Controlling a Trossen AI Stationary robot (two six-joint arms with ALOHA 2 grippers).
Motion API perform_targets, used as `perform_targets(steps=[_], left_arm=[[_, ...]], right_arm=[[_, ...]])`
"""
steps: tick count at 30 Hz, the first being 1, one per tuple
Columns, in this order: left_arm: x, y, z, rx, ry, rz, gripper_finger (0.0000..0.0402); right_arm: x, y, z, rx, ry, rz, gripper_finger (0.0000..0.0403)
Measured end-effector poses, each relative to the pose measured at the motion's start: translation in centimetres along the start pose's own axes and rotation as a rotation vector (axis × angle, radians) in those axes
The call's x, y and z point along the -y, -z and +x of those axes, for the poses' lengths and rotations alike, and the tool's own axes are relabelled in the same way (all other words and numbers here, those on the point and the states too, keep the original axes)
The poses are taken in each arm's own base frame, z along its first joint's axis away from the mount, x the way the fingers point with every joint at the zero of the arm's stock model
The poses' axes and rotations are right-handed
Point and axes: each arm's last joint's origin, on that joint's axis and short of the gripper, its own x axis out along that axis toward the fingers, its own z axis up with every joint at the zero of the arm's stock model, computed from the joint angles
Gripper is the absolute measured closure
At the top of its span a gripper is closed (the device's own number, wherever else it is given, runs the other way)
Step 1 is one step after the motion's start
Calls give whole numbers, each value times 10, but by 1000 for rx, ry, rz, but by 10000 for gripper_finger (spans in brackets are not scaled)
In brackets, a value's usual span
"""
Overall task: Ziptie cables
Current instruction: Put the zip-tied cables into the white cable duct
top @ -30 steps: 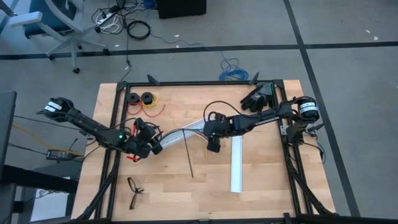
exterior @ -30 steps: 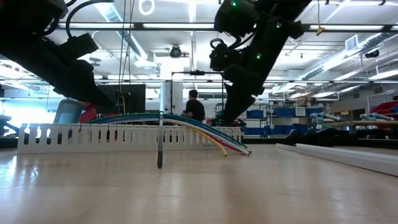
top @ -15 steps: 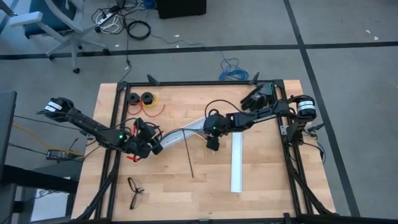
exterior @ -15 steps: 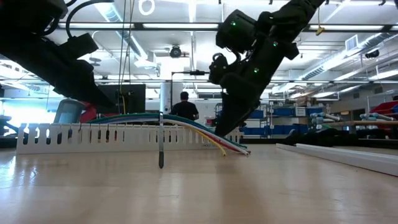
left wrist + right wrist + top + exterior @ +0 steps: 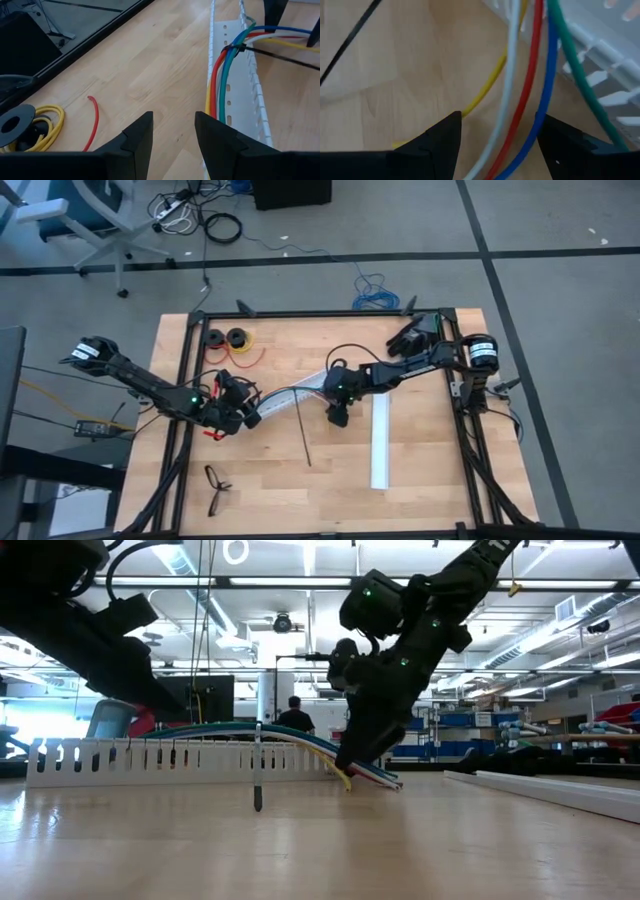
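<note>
My right gripper (image 5: 497,135) stands wide, straddling the cables (image 5: 520,100) near the desk's middle, beside the white slotted rail (image 5: 318,383). If I close off-centre, the yellow strand slips out. The ziptie (image 5: 302,430), already looped round the cables, trails toward the front edge. My left gripper (image 5: 172,132), half-open, holds nothing toward the left edge.
</note>
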Motion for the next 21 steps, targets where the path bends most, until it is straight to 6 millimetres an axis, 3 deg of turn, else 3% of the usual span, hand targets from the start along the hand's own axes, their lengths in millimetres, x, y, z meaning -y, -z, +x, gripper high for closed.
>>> perform_targets(steps=[21], left_arm=[[1, 0, 0, 4, 2, -7, 245]], right_arm=[[-25, 8, 7, 47, 89, 66, 224]])
